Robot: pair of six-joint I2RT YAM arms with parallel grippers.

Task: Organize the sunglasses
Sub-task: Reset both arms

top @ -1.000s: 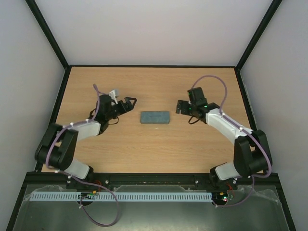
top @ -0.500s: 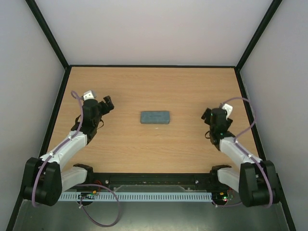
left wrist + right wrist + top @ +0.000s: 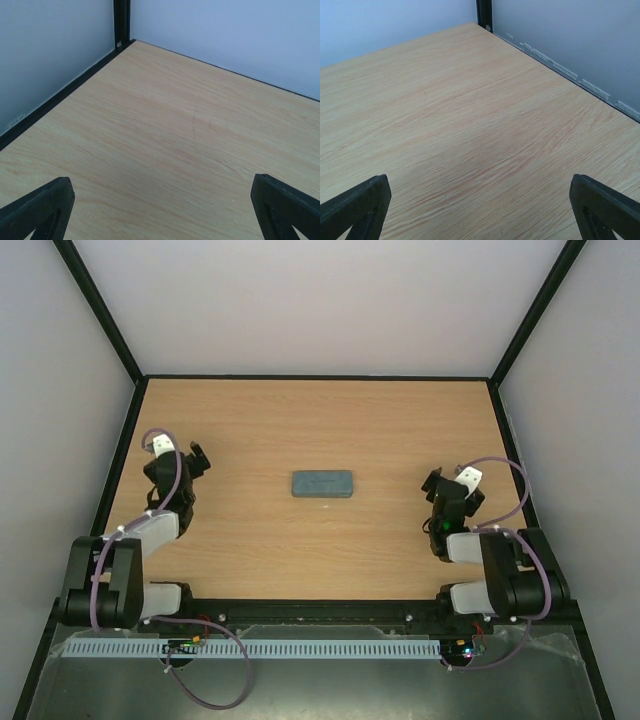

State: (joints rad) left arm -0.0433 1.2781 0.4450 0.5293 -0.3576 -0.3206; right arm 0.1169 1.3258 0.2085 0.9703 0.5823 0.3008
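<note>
Arms folded near bases; end effectors agape.

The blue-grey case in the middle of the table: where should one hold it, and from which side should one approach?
Grip the case across its narrow width, at mid-length, coming from straight above. It lies flat on the table, apparently closed, with its long sides running left to right in the top view. Nothing touches it, so both long sides are free.
</note>
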